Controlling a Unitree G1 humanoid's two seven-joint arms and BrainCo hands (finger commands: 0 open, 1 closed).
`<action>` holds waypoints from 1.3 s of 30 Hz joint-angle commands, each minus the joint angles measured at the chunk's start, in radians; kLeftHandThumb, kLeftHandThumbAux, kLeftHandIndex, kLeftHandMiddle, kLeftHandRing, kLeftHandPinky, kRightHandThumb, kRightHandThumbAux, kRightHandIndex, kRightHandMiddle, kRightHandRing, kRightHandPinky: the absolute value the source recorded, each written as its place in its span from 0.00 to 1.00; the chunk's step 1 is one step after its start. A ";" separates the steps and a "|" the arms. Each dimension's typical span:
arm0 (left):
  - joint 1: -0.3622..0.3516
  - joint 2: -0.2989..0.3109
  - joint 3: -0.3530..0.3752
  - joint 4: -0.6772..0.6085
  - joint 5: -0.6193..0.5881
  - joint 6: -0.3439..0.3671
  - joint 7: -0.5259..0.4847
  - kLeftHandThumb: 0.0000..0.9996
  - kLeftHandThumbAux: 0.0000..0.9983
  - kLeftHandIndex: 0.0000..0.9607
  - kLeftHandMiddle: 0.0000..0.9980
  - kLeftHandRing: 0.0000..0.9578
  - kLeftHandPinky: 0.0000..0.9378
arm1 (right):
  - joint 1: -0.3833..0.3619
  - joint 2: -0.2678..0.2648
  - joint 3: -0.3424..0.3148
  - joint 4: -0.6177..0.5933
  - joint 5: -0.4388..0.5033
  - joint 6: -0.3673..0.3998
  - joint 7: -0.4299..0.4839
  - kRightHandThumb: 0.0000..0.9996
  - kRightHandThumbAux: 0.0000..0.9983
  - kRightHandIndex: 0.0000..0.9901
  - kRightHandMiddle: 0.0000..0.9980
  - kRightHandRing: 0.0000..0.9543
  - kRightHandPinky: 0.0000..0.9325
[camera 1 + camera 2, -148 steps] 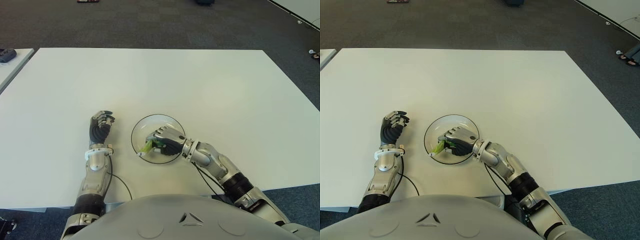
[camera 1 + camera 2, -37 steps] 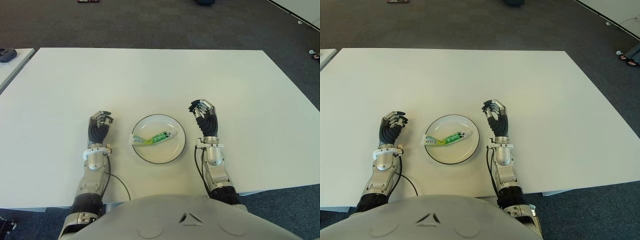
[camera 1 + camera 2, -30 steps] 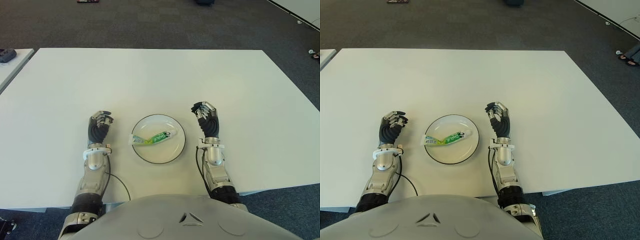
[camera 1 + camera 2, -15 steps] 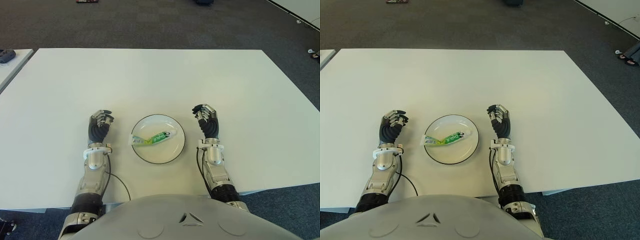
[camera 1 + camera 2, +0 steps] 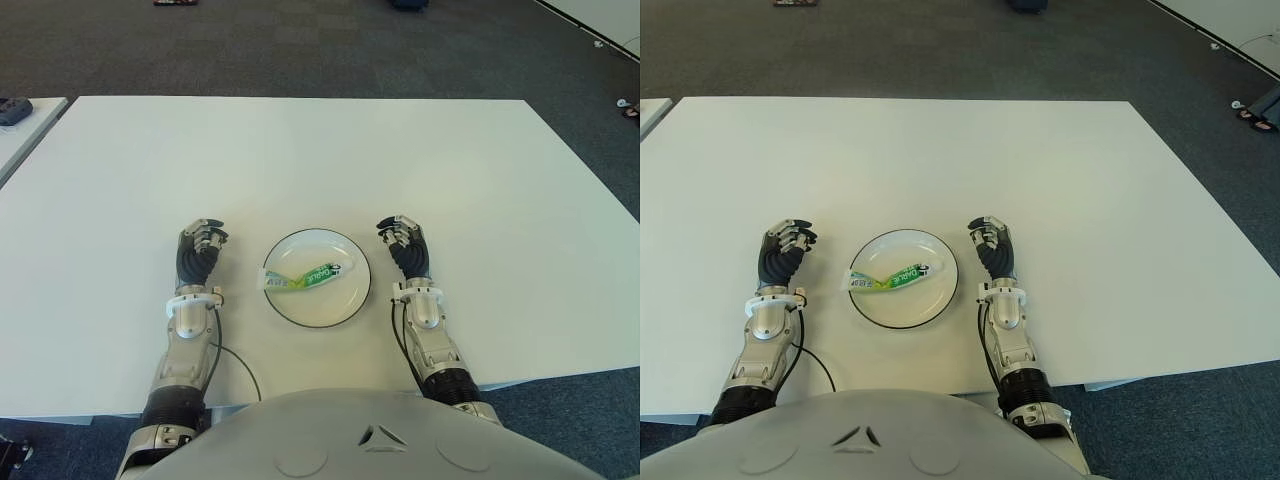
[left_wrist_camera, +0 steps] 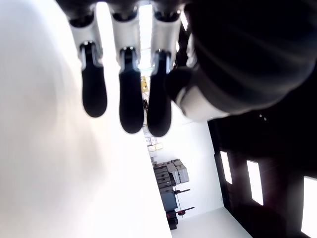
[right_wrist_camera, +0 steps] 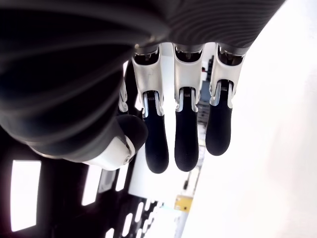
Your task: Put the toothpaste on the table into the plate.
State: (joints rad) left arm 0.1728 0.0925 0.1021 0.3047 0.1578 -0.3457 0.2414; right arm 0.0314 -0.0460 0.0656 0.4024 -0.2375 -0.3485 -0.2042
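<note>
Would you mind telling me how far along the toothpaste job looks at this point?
Done: the toothpaste lies inside the plate, with no hand on it. In hand: nothing; the right hand shows beside the plate on its right, the left hand on its left, both curled and empty. Left: nothing visible on the table remains to be moved.

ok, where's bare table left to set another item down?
The whole far half of the table beyond the plate is bare, as are the wide flanks outside the left hand and right hand. It is crowded only between the hands, where the plate holds the toothpaste.
</note>
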 commanded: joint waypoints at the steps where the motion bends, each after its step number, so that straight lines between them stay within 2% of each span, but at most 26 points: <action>1: -0.003 0.005 -0.004 -0.007 -0.005 0.006 -0.018 0.71 0.72 0.45 0.54 0.56 0.53 | -0.015 -0.013 0.002 -0.011 -0.003 0.095 0.029 0.71 0.74 0.42 0.45 0.48 0.49; 5: -0.005 0.008 -0.007 -0.006 0.002 0.012 -0.020 0.71 0.72 0.45 0.55 0.56 0.53 | -0.018 -0.014 0.002 -0.021 -0.001 0.146 0.039 0.71 0.74 0.42 0.45 0.46 0.47; 13: -0.008 0.008 -0.009 0.000 0.004 0.015 -0.017 0.71 0.72 0.45 0.56 0.56 0.52 | -0.019 -0.011 -0.003 -0.032 0.010 0.186 0.042 0.71 0.74 0.42 0.44 0.45 0.45; 39: -0.004 0.005 -0.004 -0.005 -0.003 0.014 -0.015 0.71 0.72 0.45 0.55 0.56 0.51 | 0.003 0.005 -0.003 -0.078 0.029 0.212 0.056 0.72 0.73 0.42 0.43 0.44 0.46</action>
State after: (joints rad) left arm 0.1729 0.0956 0.0999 0.3022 0.1573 -0.3420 0.2370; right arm 0.0192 -0.0472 0.0627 0.3188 -0.2177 -0.1686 -0.1508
